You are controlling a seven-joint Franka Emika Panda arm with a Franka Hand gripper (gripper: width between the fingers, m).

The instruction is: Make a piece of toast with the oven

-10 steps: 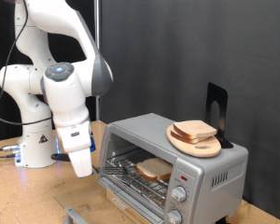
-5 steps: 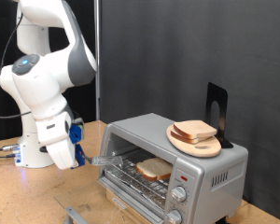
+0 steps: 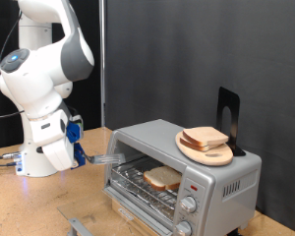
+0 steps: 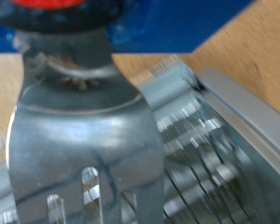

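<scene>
The silver toaster oven (image 3: 222, 183) stands at the exterior view's right with its glass door folded down. One piece of toast (image 3: 163, 178) lies on the wire rack inside. Two more slices rest on a round wooden plate (image 3: 210, 153) on top of the oven. My gripper (image 3: 77, 151) is left of the oven opening, shut on a metal spatula (image 3: 108, 158) whose blade points level at the opening. In the wrist view the slotted spatula blade (image 4: 84, 140) fills the frame, with the oven's edge (image 4: 247, 117) and rack (image 4: 205, 159) behind it.
A black stand (image 3: 226, 110) rises behind the plate on the oven. The lowered oven door (image 3: 138, 209) juts out over the wooden table (image 3: 20, 211). The robot's base (image 3: 34, 157) and cables sit at the exterior view's left. A black curtain closes the back.
The arm has swung back toward the exterior view's left and turned the hand. The spatula still lies level with its blade at the oven opening.
</scene>
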